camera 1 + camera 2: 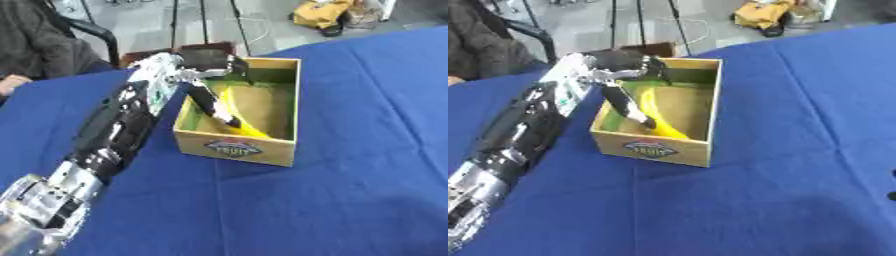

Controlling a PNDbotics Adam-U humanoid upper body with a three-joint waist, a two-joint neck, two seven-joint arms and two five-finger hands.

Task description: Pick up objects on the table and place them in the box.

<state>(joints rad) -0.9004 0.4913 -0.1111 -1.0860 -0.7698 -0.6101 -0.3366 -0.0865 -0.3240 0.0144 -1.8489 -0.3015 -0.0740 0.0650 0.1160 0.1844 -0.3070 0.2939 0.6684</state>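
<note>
A cardboard box [291, 100] with a green inner wall and a label on its front stands on the blue table [350, 195], left of the middle. A yellow banana [234, 103] lies inside it, lying slantwise across the middle. My left arm comes up from the lower left, and my left hand [206, 58] hovers over the box's far left corner. One straight finger [210, 106] reaches down into the box and lies against the banana; the other fingers hang relaxed over the rim. No other loose object shows on the table. Only the fingertips of my right hand show, at the right edge.
A person sits at the far left edge, with a hand [10, 82] resting on the cloth, away from the box. Beyond the table are a chair, stand legs and a yellow bag [319, 12] on the floor. Blue cloth stretches right of the box and in front of it.
</note>
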